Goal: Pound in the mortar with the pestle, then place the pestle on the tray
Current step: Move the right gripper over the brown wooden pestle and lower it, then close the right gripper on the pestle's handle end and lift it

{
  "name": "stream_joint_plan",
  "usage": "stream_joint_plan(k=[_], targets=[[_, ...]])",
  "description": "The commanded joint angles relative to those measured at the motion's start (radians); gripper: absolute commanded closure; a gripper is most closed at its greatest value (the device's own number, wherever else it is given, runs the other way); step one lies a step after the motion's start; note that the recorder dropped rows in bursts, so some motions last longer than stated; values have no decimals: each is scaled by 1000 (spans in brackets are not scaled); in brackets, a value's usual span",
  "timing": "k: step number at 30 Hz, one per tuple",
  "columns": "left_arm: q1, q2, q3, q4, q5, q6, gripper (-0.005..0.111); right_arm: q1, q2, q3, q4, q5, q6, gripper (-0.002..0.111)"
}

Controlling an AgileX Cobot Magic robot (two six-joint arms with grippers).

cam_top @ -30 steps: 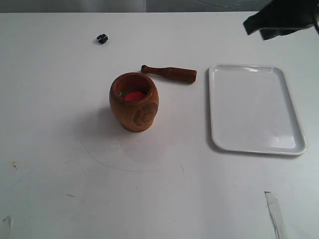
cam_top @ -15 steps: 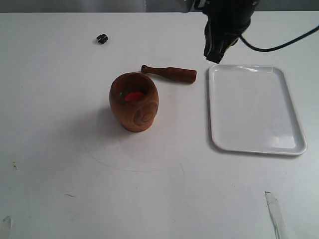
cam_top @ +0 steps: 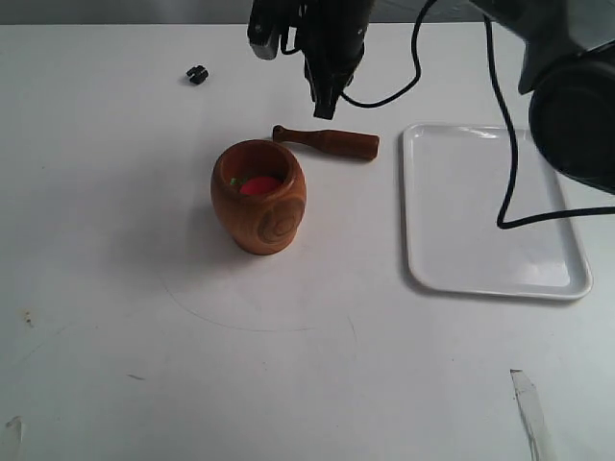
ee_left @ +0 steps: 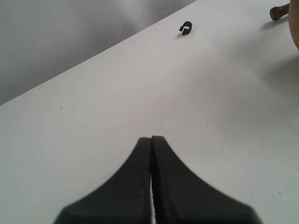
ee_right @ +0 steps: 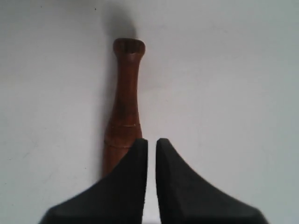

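The orange-brown mortar point(cam_top: 259, 206) stands mid-table with something red point(cam_top: 259, 184) inside it. Just behind it the dark reddish pestle point(cam_top: 327, 141) lies flat on the table, knobbed handle toward the left. To the right of both lies the white tray point(cam_top: 490, 206) with nothing on it. My right gripper point(cam_top: 325, 101) hangs above the pestle, apart from it. In the right wrist view its fingers point(ee_right: 152, 140) are nearly together with nothing between them, and the pestle point(ee_right: 125, 107) runs away beneath one finger. My left gripper point(ee_left: 151, 138) is shut over bare table.
A tiny black knob point(cam_top: 197, 74) sits at the far left of the table, also seen in the left wrist view point(ee_left: 186, 29). The right arm's black cable loops over the tray. A pale strip point(cam_top: 530, 413) lies near the front right edge.
The right arm has swung in from the far right corner, leftward across the back of the table, and now hangs over the pestle. The mortar, pestle and tray have not moved.
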Motion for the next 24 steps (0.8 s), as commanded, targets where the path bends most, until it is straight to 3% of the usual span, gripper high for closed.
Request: stream_joint_plan(k=[1, 5, 8, 24], targets=[[-8, -1, 1, -7, -3, -8, 107, 3, 17, -11, -10, 2, -27, 71], [-8, -1, 1, -7, -3, -8, 107, 3, 27, -11, 6, -11, -22, 45], [-8, -1, 1, -7, -3, -8, 107, 12, 31, -11, 11, -35, -20, 38], [-8, -1, 1, -7, -3, -8, 107, 61, 84, -11, 36, -88, 23, 41]])
